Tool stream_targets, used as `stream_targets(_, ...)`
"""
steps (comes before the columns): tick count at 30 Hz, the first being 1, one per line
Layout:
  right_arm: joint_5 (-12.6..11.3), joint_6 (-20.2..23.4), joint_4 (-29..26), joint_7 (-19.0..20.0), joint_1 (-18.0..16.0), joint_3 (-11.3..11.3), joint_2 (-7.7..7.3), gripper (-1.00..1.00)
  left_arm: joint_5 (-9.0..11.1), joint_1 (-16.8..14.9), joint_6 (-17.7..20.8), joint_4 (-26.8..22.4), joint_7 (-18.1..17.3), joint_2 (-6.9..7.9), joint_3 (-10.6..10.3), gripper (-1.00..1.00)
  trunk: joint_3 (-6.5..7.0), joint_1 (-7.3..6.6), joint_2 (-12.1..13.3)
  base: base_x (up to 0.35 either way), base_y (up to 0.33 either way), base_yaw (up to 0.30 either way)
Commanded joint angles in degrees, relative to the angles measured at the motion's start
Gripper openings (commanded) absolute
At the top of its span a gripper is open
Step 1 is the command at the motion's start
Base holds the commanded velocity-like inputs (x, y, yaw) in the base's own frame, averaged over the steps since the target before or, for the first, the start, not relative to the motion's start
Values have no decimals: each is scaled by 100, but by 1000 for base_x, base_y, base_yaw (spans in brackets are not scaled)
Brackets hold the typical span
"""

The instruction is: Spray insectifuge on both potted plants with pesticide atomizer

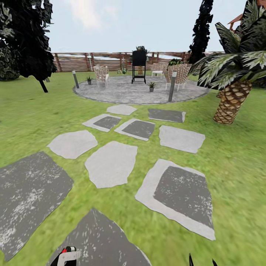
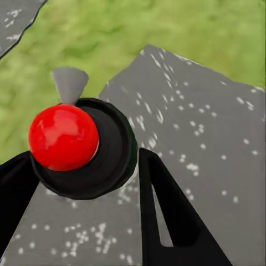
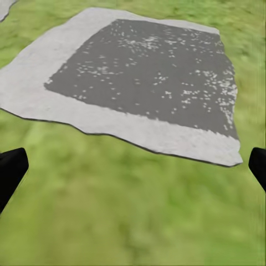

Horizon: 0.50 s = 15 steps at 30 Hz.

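1. The pesticide atomizer (image 2: 83,145), a dark round bottle seen from above with a red knob and pale grey trigger, sits between the black jaws of the left gripper (image 2: 83,183), which are closed on it over a dark speckled stepping stone (image 2: 194,127).
2. The right gripper (image 3: 133,166) hangs over green lawn (image 3: 133,221), jaws spread wide apart.
3. Far ahead, two small potted plants (image 1: 151,86) (image 1: 89,79) in grey pots stand on the round grey stone patio (image 1: 129,92).
4. Pale slatted chairs (image 1: 101,75), a black grill stand (image 1: 139,66) and a brown slatted wooden fence (image 1: 74,61) lie beyond.
5. A palm with a scaly brown trunk (image 1: 232,99) stands at the right.
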Motion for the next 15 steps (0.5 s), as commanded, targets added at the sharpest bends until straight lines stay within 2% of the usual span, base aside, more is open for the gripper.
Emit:
stream_targets(1, 13, -14, 6, 8, -3, -23, 0, 100, 10, -3, -18, 6, 0, -1, 2, -100, 5, 3, -1, 339, 0, 0)
stream_targets(15, 3, -10, 148, 4, -3, -24, 1, 100, 10, -3, -18, 3, -1, -1, 1, -100, 130, 3, -1, 339, 0, -80)
